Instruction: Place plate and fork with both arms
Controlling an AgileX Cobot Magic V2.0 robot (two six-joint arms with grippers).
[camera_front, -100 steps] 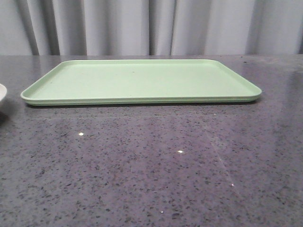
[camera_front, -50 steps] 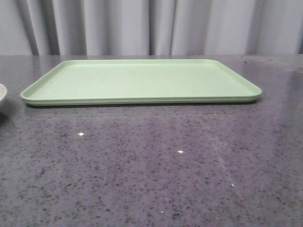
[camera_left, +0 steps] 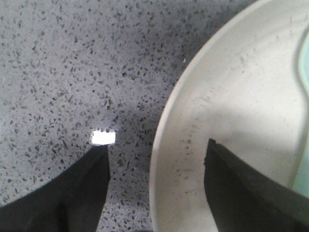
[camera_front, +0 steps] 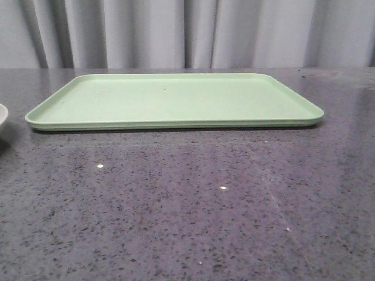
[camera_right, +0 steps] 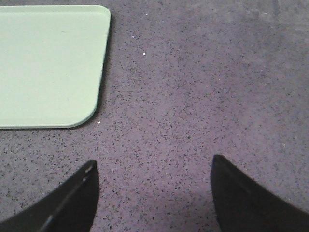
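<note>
The pale cream plate (camera_left: 241, 111) fills much of the left wrist view, and a sliver of it shows at the far left edge of the front view (camera_front: 2, 117). My left gripper (camera_left: 157, 145) is open and straddles the plate's rim, one finger over the table and the other over the plate's inside. My right gripper (camera_right: 154, 159) is open and empty over bare table, beside a corner of the green tray (camera_right: 48, 63). The yellow fork is out of view. Neither gripper shows in the front view.
The flat light-green tray (camera_front: 176, 99) lies empty at the back middle of the grey speckled table (camera_front: 193, 205). A pale green curved edge (camera_left: 303, 82) shows on the plate's far side; I cannot tell what it is. Grey curtains hang behind.
</note>
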